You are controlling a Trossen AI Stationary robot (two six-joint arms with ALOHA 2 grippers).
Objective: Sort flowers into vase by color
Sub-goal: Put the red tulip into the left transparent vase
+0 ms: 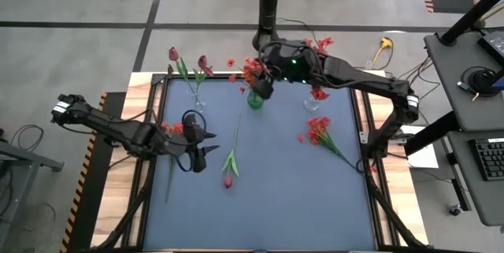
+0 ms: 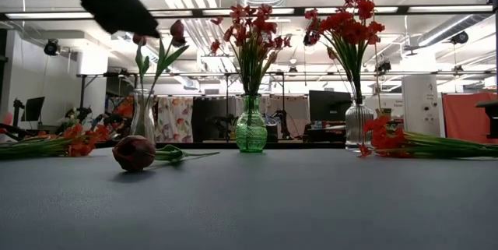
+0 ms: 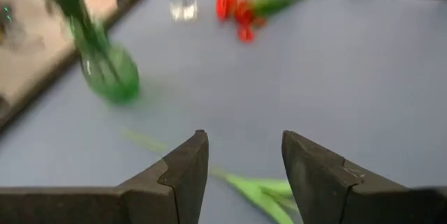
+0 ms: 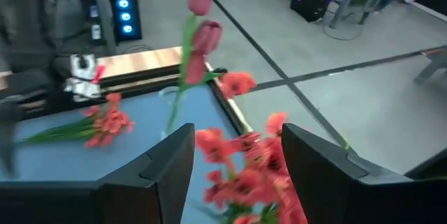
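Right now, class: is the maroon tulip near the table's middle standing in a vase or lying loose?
Lying loose. The maroon tulip lies flat on the blue table, outside every vase.

Maroon tulips (image 1: 187,68): upright in clear vase, far-left corner. Red blooms (image 1: 250,72): green vase, far edge. Red blooms (image 1: 319,93): clear vase, far-right. Tulip (image 1: 230,162) flat mid-table; red sprays (image 1: 321,135) right, (image 1: 172,128) left.

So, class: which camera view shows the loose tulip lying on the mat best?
The high view: the tulip shows whole, stem and bud. The low view shows mainly its bud; the left wrist view only green leaves; the right wrist view misses it.
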